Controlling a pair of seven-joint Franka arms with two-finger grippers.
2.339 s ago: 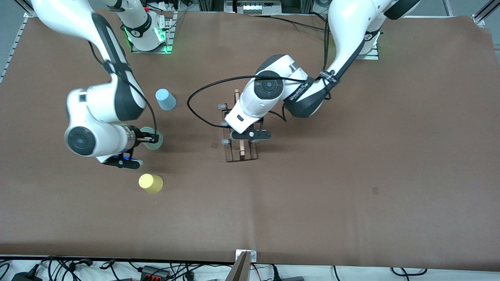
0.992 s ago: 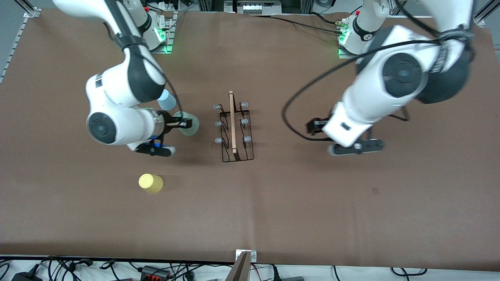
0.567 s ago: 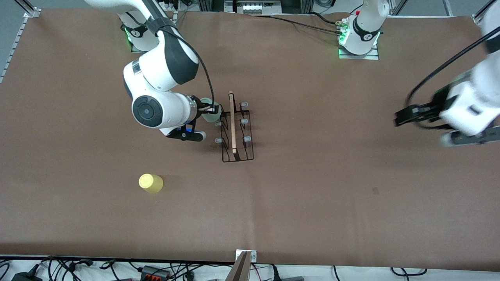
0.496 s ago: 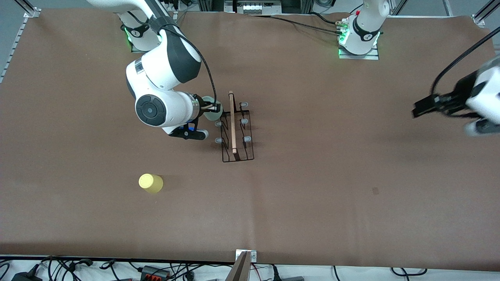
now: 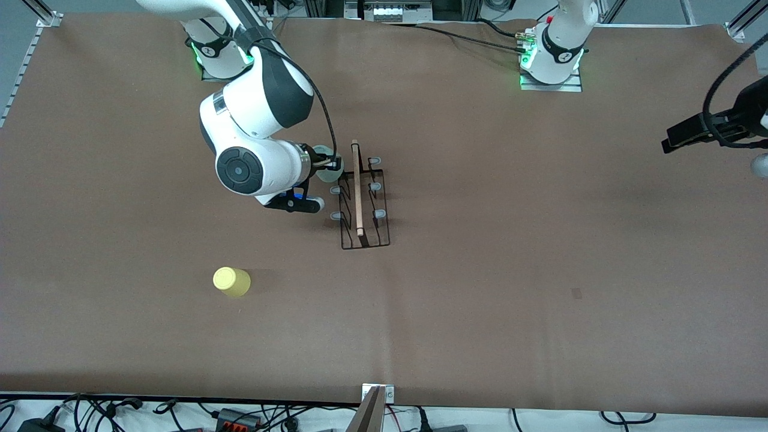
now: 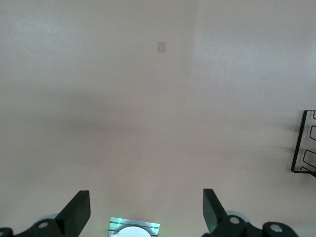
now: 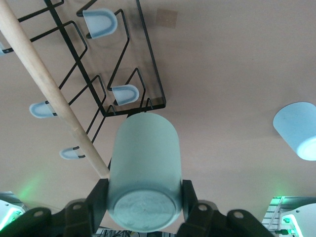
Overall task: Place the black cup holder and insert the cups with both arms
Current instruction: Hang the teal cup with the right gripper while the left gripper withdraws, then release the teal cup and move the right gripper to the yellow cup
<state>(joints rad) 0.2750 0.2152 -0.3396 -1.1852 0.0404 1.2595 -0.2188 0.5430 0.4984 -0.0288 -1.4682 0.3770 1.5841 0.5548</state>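
The black cup holder (image 5: 362, 198) stands mid-table, its wooden rod (image 7: 44, 74) running along the top above pale-tipped prongs. My right gripper (image 5: 324, 163) is shut on the mint-green cup (image 7: 144, 158), one finger (image 7: 98, 197) on each side of its base. It holds the cup over the holder's corner toward the right arm's end, with the mouth turned toward the wires. The yellow cup (image 5: 231, 281) stands upside down, nearer the front camera. The light blue cup (image 7: 297, 130) shows only in the right wrist view. My left gripper (image 6: 146, 210) hangs open and empty over the left arm's end of the table.
The two arm bases (image 5: 551, 57) stand on plates along the table edge farthest from the front camera. Cables lie along the near edge (image 5: 240, 414). A small tape mark (image 5: 576, 293) sits on the brown mat. The holder's edge (image 6: 303, 143) shows in the left wrist view.
My right arm has carried the mint-green cup from beside the light blue cup to the holder's corner. My left arm has swung away from the holder to its own end of the table.
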